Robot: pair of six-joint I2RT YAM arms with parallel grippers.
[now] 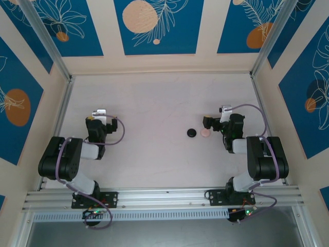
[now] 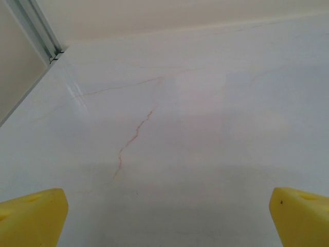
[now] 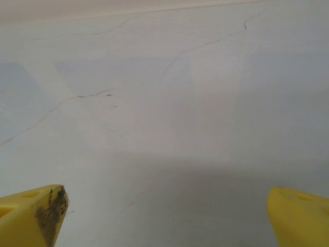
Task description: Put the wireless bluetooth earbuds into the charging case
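Observation:
The charging case, a small black round puck, lies on the white table right of centre. My right gripper hovers a little to its right and slightly farther back. In the right wrist view the right gripper stands open, its yellow fingertips wide apart over bare table. My left gripper is far to the case's left. In the left wrist view the left gripper is open too, with nothing between its yellow fingertips. The earbuds are out of view.
A flat pale-pink disc lies just right of the case, close under the right arm's wrist. Aluminium rails and patterned walls bound the table on the left, right and back. A rail corner is ahead-left of the left gripper.

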